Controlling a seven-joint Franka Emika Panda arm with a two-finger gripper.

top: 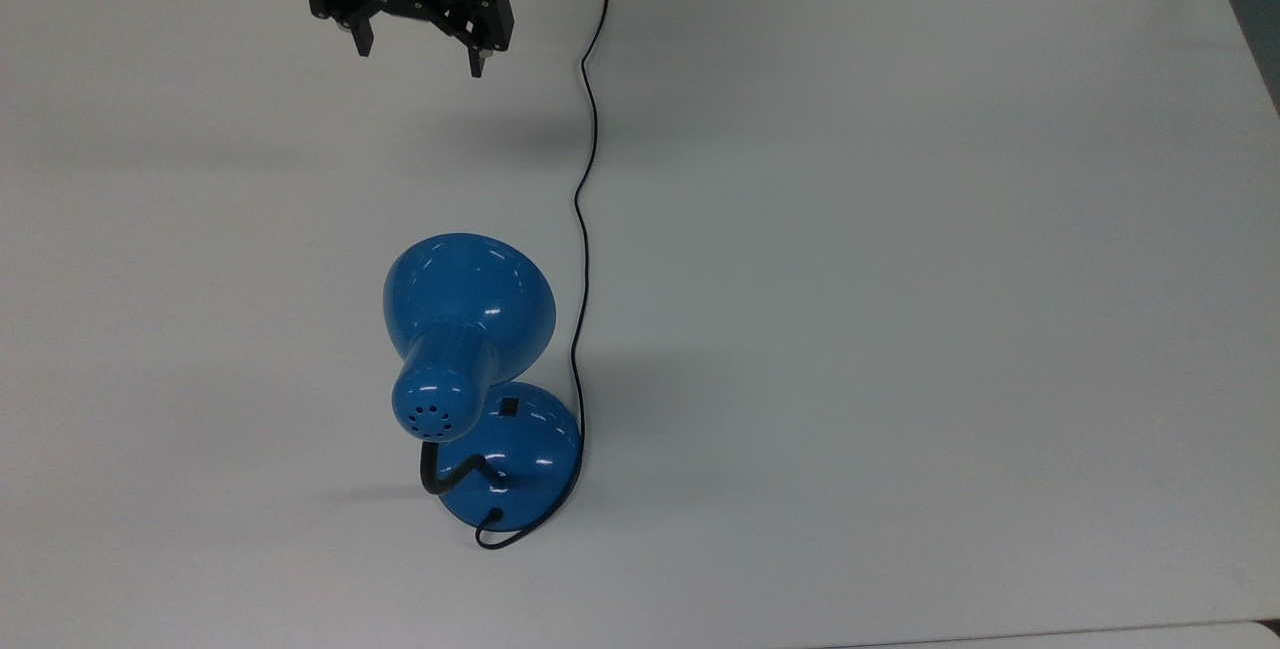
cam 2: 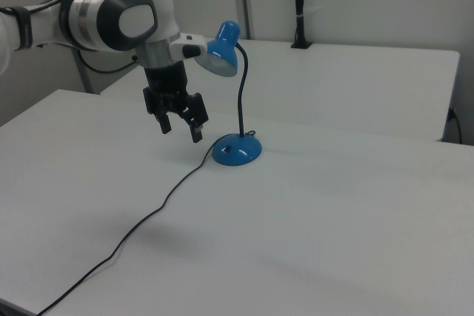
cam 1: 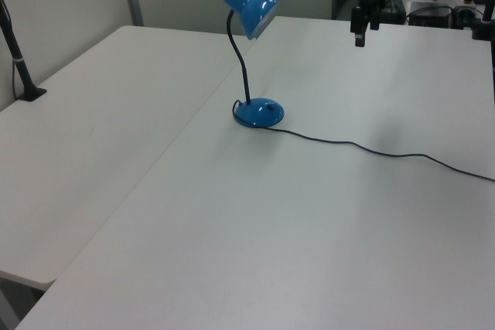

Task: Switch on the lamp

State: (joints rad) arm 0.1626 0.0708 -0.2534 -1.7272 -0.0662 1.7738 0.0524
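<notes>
In the top view I have the end effector (top: 420, 44) near the upper edge with its fingers spread and nothing between them, well apart from the lamp (top: 470, 349), which stands lower down on the tabletop (top: 900, 279). The small black switch (top: 510, 407) sits on the base (top: 525, 469), tucked just beside the overhanging shade (top: 470, 294); I could clip the shade coming down and shove the lamp aside.

In the left view the gooseneck (cam 1: 241, 63) rises tall over a small base, so I judge a sideways knock could tip it.

In the right view the cord (cam 2: 141, 231) trails across the tabletop below the open end effector; a low approach might snag it and drag the lamp.
</notes>
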